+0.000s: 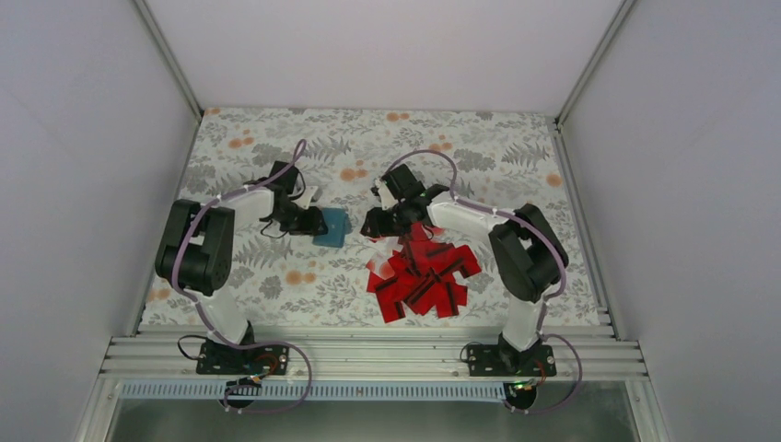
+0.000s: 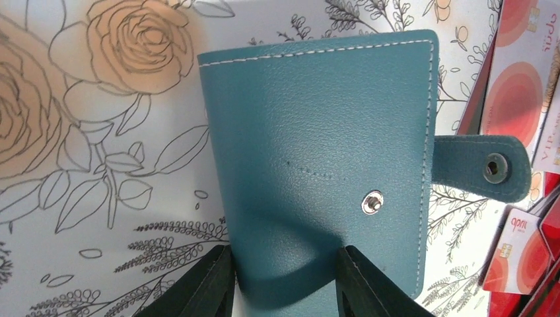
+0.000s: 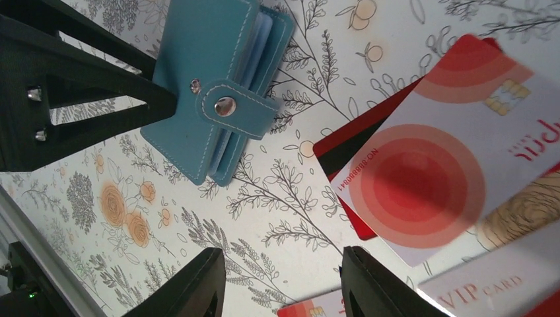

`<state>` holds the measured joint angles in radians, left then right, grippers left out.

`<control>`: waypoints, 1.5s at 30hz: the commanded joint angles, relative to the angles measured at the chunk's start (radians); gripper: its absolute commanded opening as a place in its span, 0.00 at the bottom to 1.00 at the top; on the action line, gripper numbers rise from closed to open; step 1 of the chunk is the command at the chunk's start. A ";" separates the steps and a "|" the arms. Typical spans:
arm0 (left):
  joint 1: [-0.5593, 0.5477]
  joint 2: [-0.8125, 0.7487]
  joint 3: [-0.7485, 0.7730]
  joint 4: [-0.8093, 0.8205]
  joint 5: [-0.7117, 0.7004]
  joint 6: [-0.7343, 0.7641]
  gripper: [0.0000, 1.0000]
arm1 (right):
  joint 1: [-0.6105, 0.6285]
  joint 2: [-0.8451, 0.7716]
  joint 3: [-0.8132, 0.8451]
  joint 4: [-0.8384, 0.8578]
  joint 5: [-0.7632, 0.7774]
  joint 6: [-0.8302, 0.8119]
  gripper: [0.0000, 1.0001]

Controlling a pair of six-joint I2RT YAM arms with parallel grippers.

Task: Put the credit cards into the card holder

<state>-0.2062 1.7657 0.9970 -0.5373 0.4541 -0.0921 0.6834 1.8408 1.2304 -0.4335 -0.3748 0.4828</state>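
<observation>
Found left gripper (image 2: 284, 249) part-open, fingertips (image 2: 221, 271) on the near end of the one card holder (image 2: 317, 132), not closed round it. Found right gripper (image 3: 282, 251) part-open too, empty, over tablecloth (image 3: 277, 191); card holder just left of it, credit cards (image 1: 424, 272) heaped just right, overlapped beyond counting.

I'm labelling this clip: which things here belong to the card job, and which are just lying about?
Job:
cards
holder

Lying about:
only the floral cloth; no other loose thing shows
</observation>
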 commanded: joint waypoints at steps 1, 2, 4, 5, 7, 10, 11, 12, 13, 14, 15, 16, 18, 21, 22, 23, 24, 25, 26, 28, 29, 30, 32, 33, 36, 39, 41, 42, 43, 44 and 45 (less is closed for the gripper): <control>-0.033 0.031 0.043 -0.017 -0.093 0.018 0.39 | -0.019 0.055 0.025 0.062 -0.093 0.004 0.45; -0.038 0.034 0.045 -0.020 -0.105 0.018 0.37 | -0.025 0.066 0.027 0.072 -0.113 0.005 0.45; -0.046 0.040 0.048 -0.024 -0.128 0.016 0.36 | -0.036 0.094 0.039 0.087 -0.143 0.010 0.45; -0.049 0.043 0.047 -0.024 -0.131 0.014 0.36 | -0.043 0.111 0.050 0.091 -0.163 0.012 0.44; -0.055 0.049 0.049 -0.023 -0.133 0.011 0.33 | -0.053 0.142 0.074 0.097 -0.187 0.014 0.42; -0.061 0.062 0.053 -0.023 -0.134 0.011 0.31 | -0.066 0.185 0.110 0.099 -0.211 0.019 0.40; -0.063 0.064 0.054 -0.021 -0.133 0.010 0.30 | -0.070 0.194 0.117 0.101 -0.218 0.022 0.39; -0.066 0.067 0.057 -0.020 -0.133 0.009 0.30 | -0.076 0.202 0.121 0.107 -0.228 0.029 0.38; -0.068 0.069 0.058 -0.020 -0.135 0.008 0.30 | -0.081 0.212 0.122 0.118 -0.241 0.039 0.35; -0.071 0.070 0.060 -0.020 -0.137 0.006 0.30 | -0.088 0.220 0.123 0.127 -0.254 0.047 0.34; -0.073 0.073 0.062 -0.021 -0.138 0.005 0.30 | -0.092 0.231 0.124 0.134 -0.270 0.054 0.32; -0.075 0.075 0.064 -0.021 -0.138 0.005 0.30 | -0.097 0.241 0.124 0.141 -0.281 0.063 0.31; -0.079 0.077 0.068 -0.023 -0.141 0.003 0.29 | -0.106 0.258 0.124 0.154 -0.305 0.083 0.30; -0.081 0.084 0.077 -0.028 -0.142 0.001 0.29 | -0.120 0.281 0.118 0.181 -0.338 0.114 0.29; -0.082 0.085 0.079 -0.030 -0.142 0.003 0.29 | -0.120 0.286 0.119 0.189 -0.348 0.119 0.29; -0.084 0.086 0.081 -0.032 -0.141 0.002 0.29 | -0.119 0.291 0.118 0.199 -0.359 0.124 0.28; -0.085 0.087 0.081 -0.032 -0.140 0.002 0.29 | -0.120 0.296 0.116 0.209 -0.370 0.133 0.28; -0.087 0.088 0.081 -0.032 -0.141 0.000 0.29 | -0.120 0.301 0.112 0.222 -0.383 0.140 0.28; -0.088 0.089 0.082 -0.031 -0.141 -0.001 0.29 | -0.120 0.304 0.110 0.234 -0.391 0.146 0.28; -0.091 0.091 0.084 -0.033 -0.141 -0.005 0.29 | -0.120 0.312 0.108 0.248 -0.410 0.154 0.28; -0.091 0.092 0.083 -0.032 -0.140 -0.007 0.29 | -0.120 0.317 0.110 0.252 -0.414 0.155 0.28; -0.093 0.093 0.083 -0.031 -0.140 -0.010 0.29 | -0.120 0.322 0.113 0.253 -0.418 0.157 0.28; -0.095 0.093 0.083 -0.030 -0.136 -0.014 0.29 | -0.120 0.329 0.118 0.257 -0.424 0.160 0.28; -0.096 0.095 0.085 -0.031 -0.134 -0.015 0.29 | -0.120 0.332 0.120 0.259 -0.429 0.163 0.28; -0.096 0.098 0.091 -0.033 -0.134 -0.017 0.29 | -0.119 0.338 0.121 0.268 -0.442 0.173 0.28; -0.097 0.102 0.095 -0.035 -0.132 -0.018 0.29 | -0.116 0.340 0.122 0.278 -0.450 0.182 0.28; -0.097 0.103 0.097 -0.035 -0.129 -0.020 0.29 | -0.112 0.344 0.126 0.280 -0.452 0.183 0.28; -0.097 0.104 0.099 -0.035 -0.129 -0.021 0.29 | -0.111 0.346 0.128 0.280 -0.454 0.184 0.28; -0.099 0.106 0.100 -0.036 -0.129 -0.021 0.29 | -0.108 0.347 0.130 0.281 -0.455 0.184 0.28; -0.100 0.109 0.102 -0.038 -0.129 -0.023 0.29 | -0.107 0.348 0.132 0.282 -0.455 0.186 0.28; -0.100 0.111 0.105 -0.039 -0.129 -0.024 0.29 | -0.106 0.348 0.132 0.284 -0.456 0.188 0.28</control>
<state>-0.2913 1.8286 1.0950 -0.5632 0.3630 -0.1062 0.5694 2.1681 1.3323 -0.1684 -0.8146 0.6556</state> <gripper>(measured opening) 0.294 0.279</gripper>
